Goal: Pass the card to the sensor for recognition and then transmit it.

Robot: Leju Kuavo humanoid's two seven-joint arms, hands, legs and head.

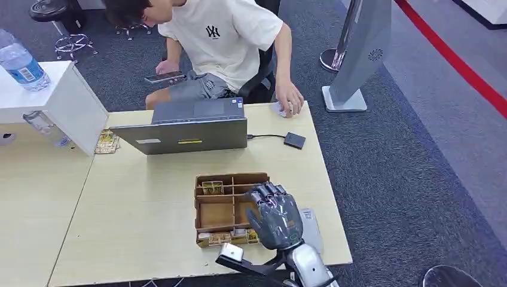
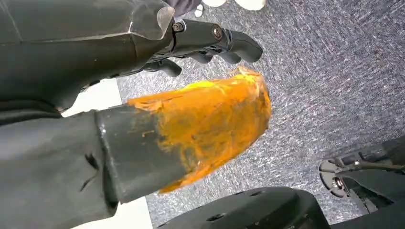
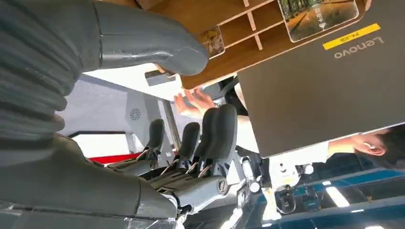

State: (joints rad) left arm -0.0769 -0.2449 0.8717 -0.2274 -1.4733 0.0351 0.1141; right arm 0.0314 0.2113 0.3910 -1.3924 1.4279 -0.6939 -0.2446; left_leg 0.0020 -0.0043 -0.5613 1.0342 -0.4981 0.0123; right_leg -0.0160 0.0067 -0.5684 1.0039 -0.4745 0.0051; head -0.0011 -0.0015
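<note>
A wooden box (image 1: 224, 209) with several compartments stands near the table's front edge. Cards lie in its far-left slot (image 1: 212, 188) and along its front row (image 1: 220, 238). My right hand (image 1: 272, 218) hovers over the box's right side, fingers extended and spread, holding nothing. The right wrist view shows the same hand (image 3: 191, 143) with its thumb apart, the box (image 3: 229, 52) and a card (image 3: 317, 14) beyond it. The small black sensor (image 1: 294, 140) lies further back, cabled to the laptop (image 1: 191, 128). My left hand (image 2: 157, 119), its thumb smeared orange, hangs over carpet, holding nothing.
A person sits behind the table with one hand (image 1: 288, 98) near its far edge. A grey flat pad (image 1: 311, 224) lies right of the box. At the left stand a white box (image 1: 57, 98), a water bottle (image 1: 21, 63) and loose cards (image 1: 107, 142).
</note>
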